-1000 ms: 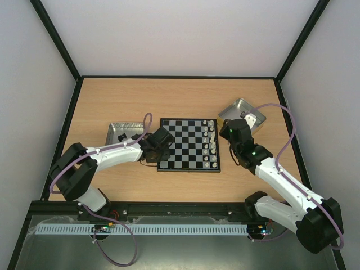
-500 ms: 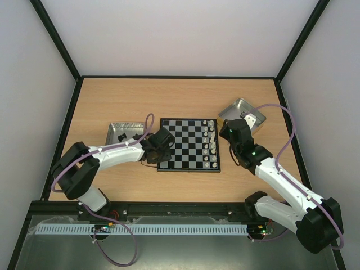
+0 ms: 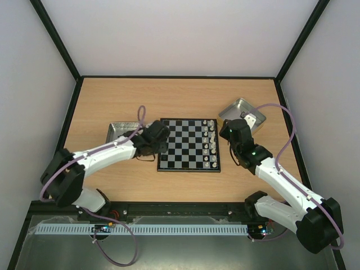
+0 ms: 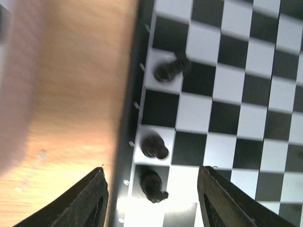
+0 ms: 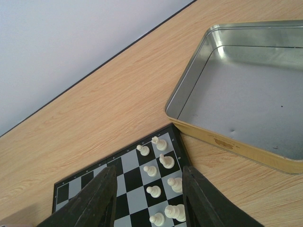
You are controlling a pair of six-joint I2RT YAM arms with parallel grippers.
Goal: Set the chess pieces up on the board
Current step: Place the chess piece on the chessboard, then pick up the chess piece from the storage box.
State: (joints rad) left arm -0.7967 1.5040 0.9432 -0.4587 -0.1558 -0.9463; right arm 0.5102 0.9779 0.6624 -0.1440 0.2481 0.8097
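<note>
The board (image 3: 188, 140) lies in the middle of the table. My left gripper (image 3: 154, 140) hangs open and empty over the board's left edge. In the left wrist view three black chess pieces stand in the board's (image 4: 236, 94) edge column: one (image 4: 170, 69) further off, one (image 4: 154, 145) nearer and one (image 4: 152, 185) between my open fingers (image 4: 92, 198). My right gripper (image 3: 229, 133) is open and empty beside the board's right edge. In the right wrist view it (image 5: 147, 177) is above the white pieces (image 5: 161, 161).
A metal tray (image 3: 115, 126) lies left of the board, partly hidden by my left arm. A second metal tray (image 3: 241, 107), empty in the right wrist view (image 5: 246, 94), lies at the board's far right. Two columns of white pieces (image 3: 210, 143) stand on the board's right side.
My left gripper has drawn back a little to the left and far side along the board's left edge, and its arm has swung left. The right arm has not moved.
</note>
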